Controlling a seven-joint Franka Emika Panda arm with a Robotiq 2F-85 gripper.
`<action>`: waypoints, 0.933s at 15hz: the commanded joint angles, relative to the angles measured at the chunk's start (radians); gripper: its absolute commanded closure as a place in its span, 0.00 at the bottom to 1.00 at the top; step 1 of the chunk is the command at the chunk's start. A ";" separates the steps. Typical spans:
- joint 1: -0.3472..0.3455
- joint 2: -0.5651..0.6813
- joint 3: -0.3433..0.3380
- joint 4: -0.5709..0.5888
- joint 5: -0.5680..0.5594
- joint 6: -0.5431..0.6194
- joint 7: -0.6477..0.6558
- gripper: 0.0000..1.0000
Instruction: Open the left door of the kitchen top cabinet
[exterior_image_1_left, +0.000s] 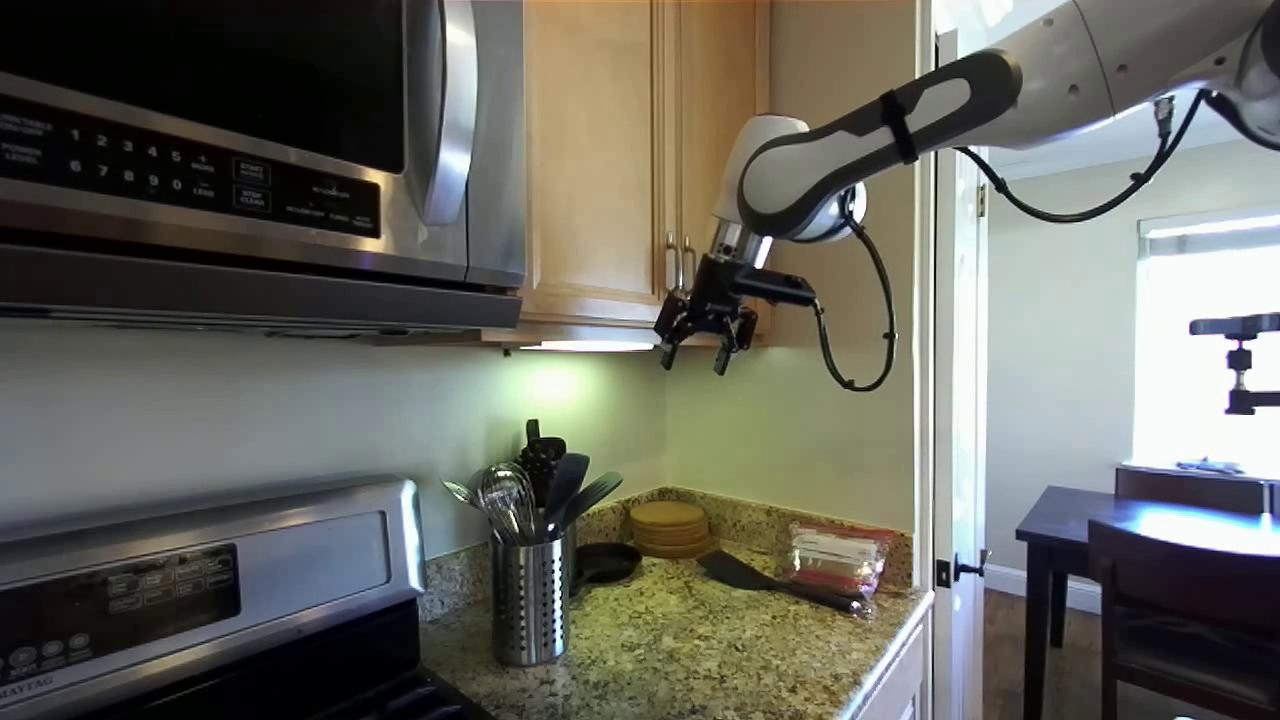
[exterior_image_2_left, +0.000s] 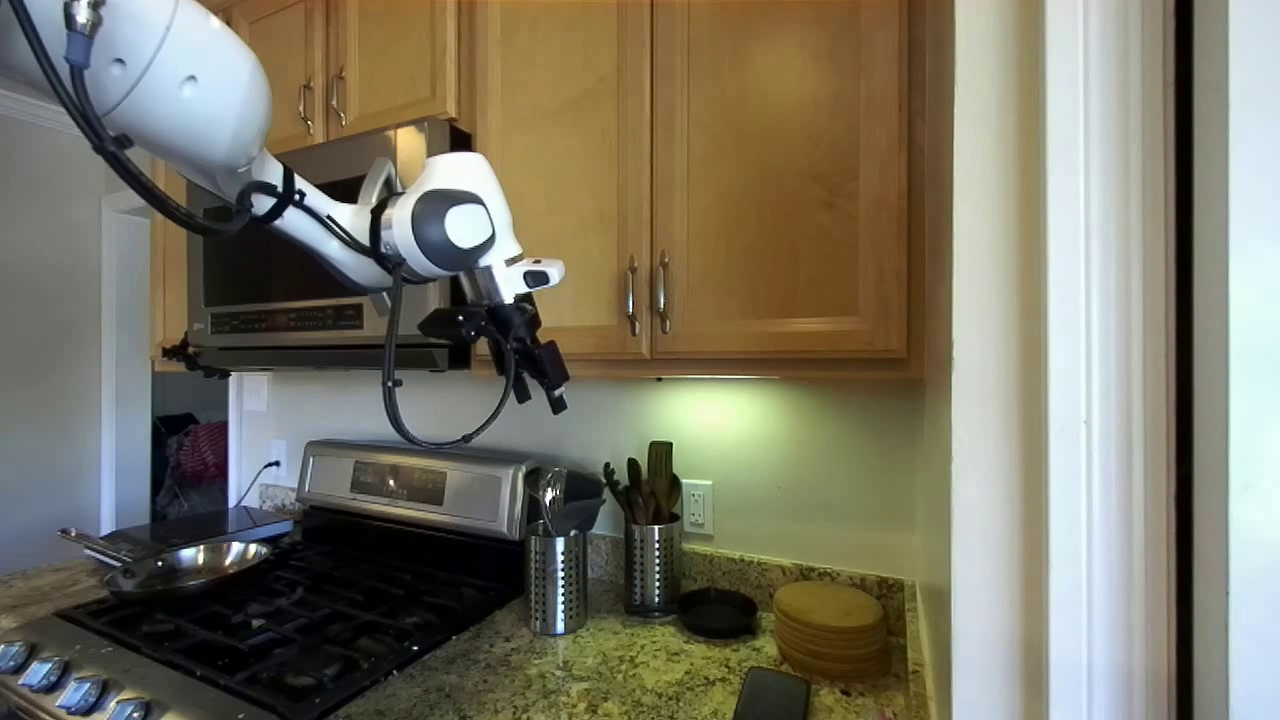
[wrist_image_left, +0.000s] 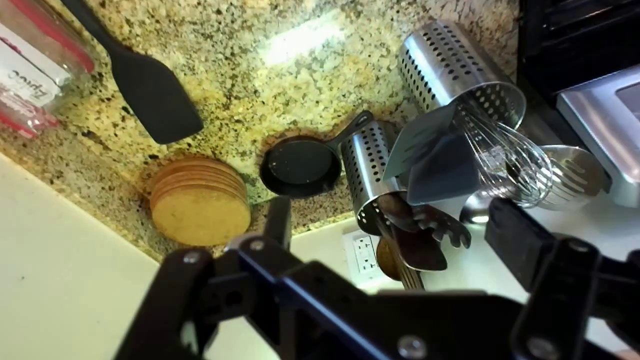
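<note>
The kitchen top cabinet (exterior_image_2_left: 780, 367) is light maple wood with two tall doors, both shut. Its left door (exterior_image_2_left: 565, 140) also shows in an exterior view (exterior_image_1_left: 592, 150). The slim silver bar handle (exterior_image_2_left: 632, 296) of the left door stands low on its right edge, beside the twin door's handle (exterior_image_2_left: 662, 292). My black gripper (exterior_image_1_left: 695, 362) points downward in front of the cabinet, with its fingertips lower than the doors' bottom edge. It is apart from the handle, to its left in an exterior view (exterior_image_2_left: 540, 396). In the wrist view the fingers (wrist_image_left: 397, 232) are spread and empty; the door is out of view.
The steel microwave (exterior_image_2_left: 400, 325) hangs left of the cabinet, above the stove (exterior_image_2_left: 300, 630). On the granite counter (exterior_image_1_left: 680, 640) below are steel utensil holders (exterior_image_2_left: 557, 590), a small black pan (exterior_image_2_left: 716, 612), round wooden pieces (exterior_image_2_left: 830, 630), a black spatula (wrist_image_left: 150, 95) and a plastic bag (exterior_image_1_left: 838, 558).
</note>
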 joint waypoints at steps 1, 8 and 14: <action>-0.007 -0.070 -0.019 -0.027 0.016 0.038 -0.100 0.00; -0.026 -0.132 -0.013 -0.052 -0.072 0.237 -0.086 0.00; -0.059 -0.136 -0.008 -0.063 -0.179 0.322 -0.036 0.00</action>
